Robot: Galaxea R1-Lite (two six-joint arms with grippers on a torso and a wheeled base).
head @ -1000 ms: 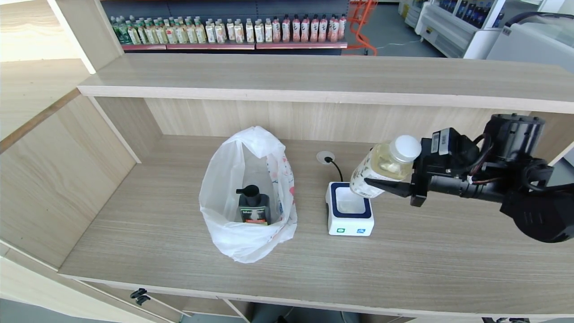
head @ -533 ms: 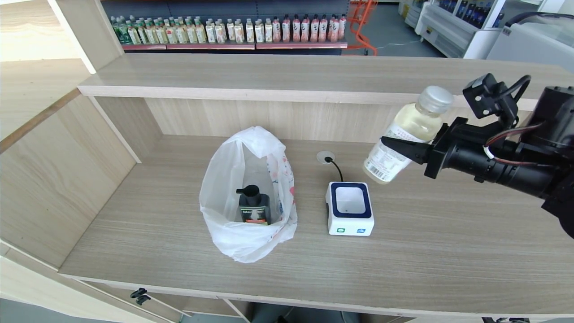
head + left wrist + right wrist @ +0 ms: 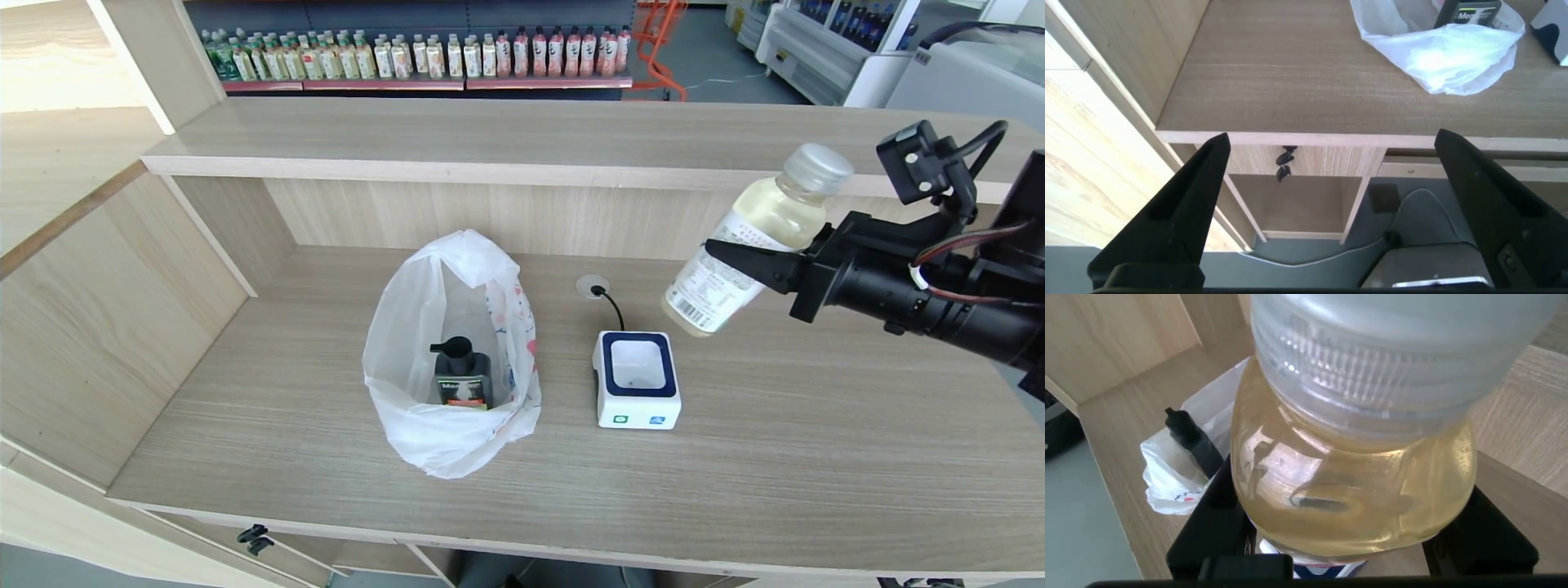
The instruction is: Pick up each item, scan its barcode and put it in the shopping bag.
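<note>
1. Our right gripper (image 3: 722, 260) — clamped on the bottle (image 3: 755, 237) — has risen off the scanner (image 3: 637, 380), now below it and leftward.
2. The shopping bag (image 3: 408, 327) stands farther left, mouth open; bare counter (image 3: 816, 457) lies beneath the gripper.
3. Our left gripper (image 3: 1333, 139), fingers apart, hangs off the counter's front edge.

On the desk (image 3: 816, 457), the shopping bag (image 3: 451, 359) stands left of the scanner (image 3: 637, 380), near it but apart, with a pump bottle (image 3: 462, 376) upright inside. Behind the scanner, its cable (image 3: 614, 310) runs to a port (image 3: 592, 287) in the desk. Above the desk, right of the scanner, the right gripper (image 3: 735, 261) holds a drink bottle (image 3: 747, 245) tilted, cap up and away from the bag. Stocked shelves (image 3: 424, 57) stand far behind.
</note>
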